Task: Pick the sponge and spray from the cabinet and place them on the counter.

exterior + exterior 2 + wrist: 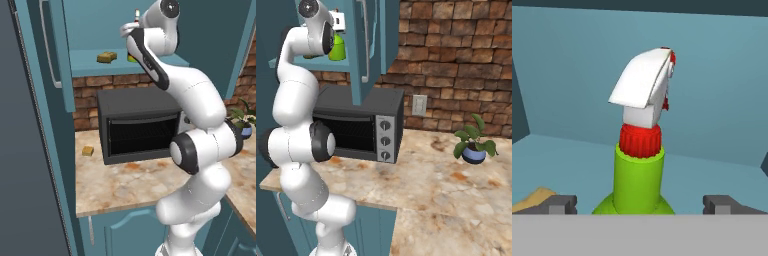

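The spray [638,172], a green bottle with a red collar and a white trigger top, stands upright on the teal shelf of the cabinet [85,63]. My gripper [641,205] is open, one fingertip on each side of the bottle's shoulder, with gaps on both sides. The sponge [106,57], a flat mustard block, lies on the same shelf to the left of the spray [337,49]; a corner of the sponge [534,197] shows beside my left fingertip. The counter [125,185] lies below, beige and marbled.
A black microwave [140,125] sits on the counter under the shelf, with a small orange-tan block [88,150] to its left. A potted plant [474,144] stands at the right. The cabinet's open doors [363,45] hang on both sides of my arm.
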Motion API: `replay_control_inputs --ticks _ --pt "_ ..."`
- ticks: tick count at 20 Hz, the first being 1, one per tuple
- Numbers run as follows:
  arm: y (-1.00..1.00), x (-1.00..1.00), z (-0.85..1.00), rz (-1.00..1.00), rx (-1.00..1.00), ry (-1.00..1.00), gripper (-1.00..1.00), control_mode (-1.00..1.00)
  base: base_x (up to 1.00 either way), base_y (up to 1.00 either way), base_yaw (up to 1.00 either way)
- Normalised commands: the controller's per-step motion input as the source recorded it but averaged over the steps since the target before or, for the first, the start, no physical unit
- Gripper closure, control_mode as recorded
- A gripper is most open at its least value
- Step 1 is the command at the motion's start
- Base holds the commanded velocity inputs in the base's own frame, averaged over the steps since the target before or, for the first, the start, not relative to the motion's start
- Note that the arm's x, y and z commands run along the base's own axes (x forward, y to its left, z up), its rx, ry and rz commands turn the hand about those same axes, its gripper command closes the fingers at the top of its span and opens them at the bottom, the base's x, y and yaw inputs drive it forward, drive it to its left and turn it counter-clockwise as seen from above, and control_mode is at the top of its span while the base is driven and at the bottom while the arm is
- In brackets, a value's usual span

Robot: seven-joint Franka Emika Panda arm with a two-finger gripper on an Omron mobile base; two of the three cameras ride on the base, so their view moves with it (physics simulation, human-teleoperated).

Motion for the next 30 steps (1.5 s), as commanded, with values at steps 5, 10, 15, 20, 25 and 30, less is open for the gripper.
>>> replay_control_inputs --ticks 5,10,15,20,25,30 --pt "0.06 0.26 0.00 0.00 0.00 0.00 -1.00 -1.00 0.00 0.00 0.00" --pt "0.11 0.20 0.00 0.00 0.00 0.00 1.00 -1.00 0.00 0.00 0.00" --pt "0.00 0.00 0.00 0.00 0.00 -0.01 1.00 -1.00 0.00 0.00 0.00" --pt "0.00 -0.10 0.00 0.00 0.00 -0.06 1.00 -1.00 0.00 0.00 0.00" --pt "-0.01 -0.40 0.00 0.00 0.00 -0.10 1.00 -1.00 0.00 0.00 0.00" --pt "-0.08 -0.65 0.00 0.00 0.00 -0.11 1.00 -1.00 0.00 0.00 0.00"
